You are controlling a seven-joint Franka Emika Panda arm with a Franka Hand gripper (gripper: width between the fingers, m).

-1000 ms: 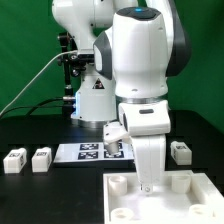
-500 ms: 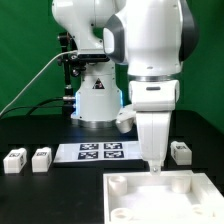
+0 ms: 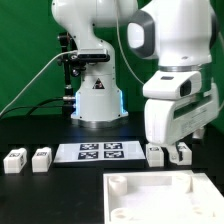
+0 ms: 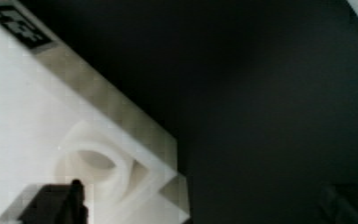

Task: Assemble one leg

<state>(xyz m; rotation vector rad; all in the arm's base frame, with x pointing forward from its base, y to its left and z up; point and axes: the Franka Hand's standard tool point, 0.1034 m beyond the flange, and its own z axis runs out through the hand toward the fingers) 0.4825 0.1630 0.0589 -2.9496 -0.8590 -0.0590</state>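
Gripper [image 3: 168, 142] spread wide, empty, low over tabletop [image 3: 55, 190], beside the leg [image 3: 181, 152] (exterior view's right). Risk: an off-centre descent lets a finger clip or shove it; second leg [image 3: 156, 153] crowds the approach.

Bulky white arm [image 3: 175, 50], grey joints

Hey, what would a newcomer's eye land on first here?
The big white arm fills the exterior view's right, its open gripper down by two legs. A white panel with round sockets lies in front; two more legs sit at the exterior view's left, beside the marker board.
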